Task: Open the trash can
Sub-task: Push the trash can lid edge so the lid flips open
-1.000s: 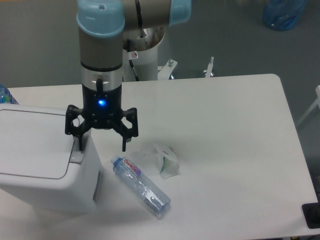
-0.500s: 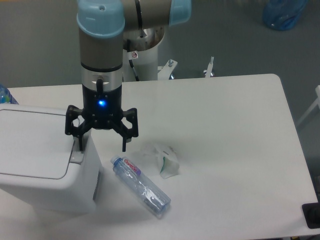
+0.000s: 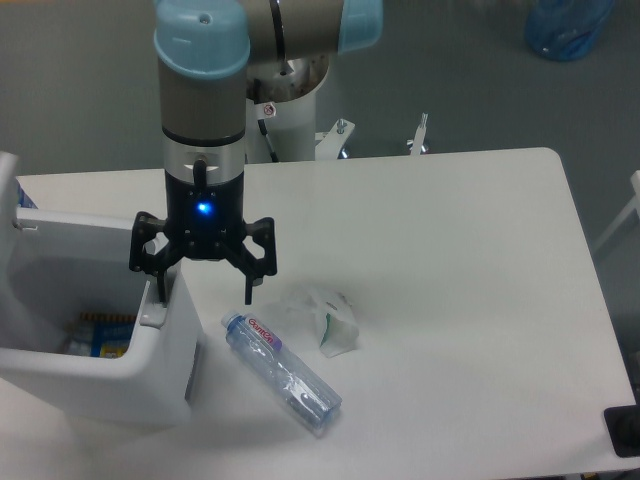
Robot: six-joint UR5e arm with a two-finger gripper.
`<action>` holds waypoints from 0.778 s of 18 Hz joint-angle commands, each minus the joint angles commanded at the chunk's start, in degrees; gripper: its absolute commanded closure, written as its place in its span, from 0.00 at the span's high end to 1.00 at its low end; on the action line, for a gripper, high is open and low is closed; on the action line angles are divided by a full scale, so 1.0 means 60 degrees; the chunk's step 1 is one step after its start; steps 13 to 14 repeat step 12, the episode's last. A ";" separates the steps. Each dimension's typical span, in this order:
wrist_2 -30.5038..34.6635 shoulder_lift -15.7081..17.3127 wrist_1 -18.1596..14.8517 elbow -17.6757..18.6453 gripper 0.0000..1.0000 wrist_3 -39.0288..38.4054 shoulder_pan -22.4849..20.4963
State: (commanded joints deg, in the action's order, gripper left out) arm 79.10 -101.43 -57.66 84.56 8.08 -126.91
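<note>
The white trash can (image 3: 150, 375) stands at the table's front left with its lid (image 3: 8, 195) swung up at the far left edge, so the inside shows with some items at the bottom. My gripper (image 3: 203, 293) hangs open over the can's right rim. Its left fingertip (image 3: 159, 290) rests at the grey push tab (image 3: 152, 315), and its right fingertip (image 3: 249, 292) hangs above the table beside the can. Nothing is held between the fingers.
A clear plastic bottle (image 3: 281, 371) lies on the table just right of the can. A crumpled white wrapper (image 3: 326, 317) sits beyond it. The arm's base (image 3: 290, 110) stands behind the table's far edge.
The trash can's lid has sprung up from flat to open, exposing the inside. The gripper has not moved.
</note>
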 joint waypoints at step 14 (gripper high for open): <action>0.1989 0.0088 -0.0248 -0.0894 1.00 0.2707 -0.0835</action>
